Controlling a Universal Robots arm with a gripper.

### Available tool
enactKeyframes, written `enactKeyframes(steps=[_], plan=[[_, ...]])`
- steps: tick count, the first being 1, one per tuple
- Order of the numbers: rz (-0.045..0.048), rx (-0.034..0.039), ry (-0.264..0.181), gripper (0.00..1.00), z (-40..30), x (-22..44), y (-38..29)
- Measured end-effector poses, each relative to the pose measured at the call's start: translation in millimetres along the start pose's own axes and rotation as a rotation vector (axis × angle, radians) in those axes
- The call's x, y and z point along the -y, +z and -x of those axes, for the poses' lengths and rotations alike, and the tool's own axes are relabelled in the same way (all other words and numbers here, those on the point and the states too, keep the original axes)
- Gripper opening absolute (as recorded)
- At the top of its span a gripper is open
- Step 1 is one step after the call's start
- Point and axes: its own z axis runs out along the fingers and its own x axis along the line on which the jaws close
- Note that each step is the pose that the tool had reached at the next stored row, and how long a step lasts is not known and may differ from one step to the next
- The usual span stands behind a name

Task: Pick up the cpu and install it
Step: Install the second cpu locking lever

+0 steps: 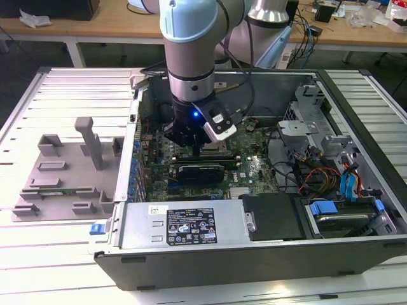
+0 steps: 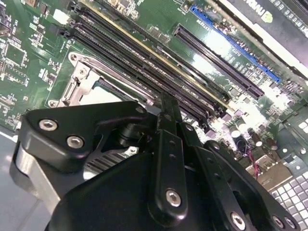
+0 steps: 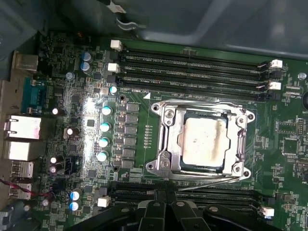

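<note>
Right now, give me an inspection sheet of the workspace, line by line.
Surface: slatted metal table, open computer case on it.
Job's things: cpu seated in the socket frame on the motherboard.
Clutter: grey fixture tray at the exterior view's left.
Grippers: gripper low over the motherboard, inside the case; fingers closed, holding nothing.
Cables: bundle by the drive bays.
Surroundings: wooden benches behind.

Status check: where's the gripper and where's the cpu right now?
Gripper low inside computer case, over motherboard. Cpu seated in socket frame, not held. Nothing on top of it.
</note>
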Motion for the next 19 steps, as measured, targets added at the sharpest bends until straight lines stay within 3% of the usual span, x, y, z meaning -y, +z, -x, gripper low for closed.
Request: enactKeyframes(steps=[6, 8, 13, 16, 19], plan=[[0.0028, 0.0002, 0.0, 0.11, -0.4, 0.2, 0.7], [0.0077, 0.0013, 0.001, 0.11, -4.1, -0.1, 2.4], [0.0411, 0.0042, 0.003, 0.11, -6.6, -0.1, 7.8], [0.0521, 0.0052, 0.004, 0.11, -6.9, 0.0, 9.5], [0.0707, 0.0069, 0.005, 0.11, -8.1, 0.0, 10.6]])
